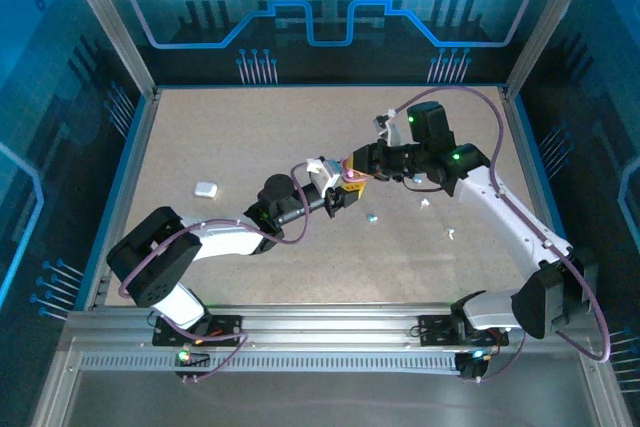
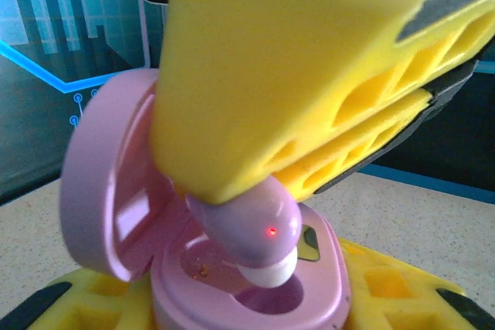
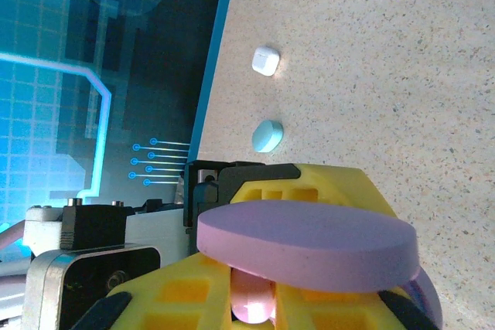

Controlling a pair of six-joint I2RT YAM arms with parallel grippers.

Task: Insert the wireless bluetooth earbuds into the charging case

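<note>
Over the counter (image 1: 300, 127), the left fingers (image 2: 387, 291) clamp the base of an open pink charging case (image 2: 100, 191), its lid tilted back. From above, the right fingers (image 2: 255, 75) pinch a purple earbud (image 2: 259, 229), its white tip at the mouth of a well in the case. A small white box (image 3: 265, 60) and a teal oval (image 3: 267, 136) lie apart on the counter.

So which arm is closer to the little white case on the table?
Left. The left arm bends a little way to the right of the white case. The right arm reaches in from the far right side, well away from it.
</note>
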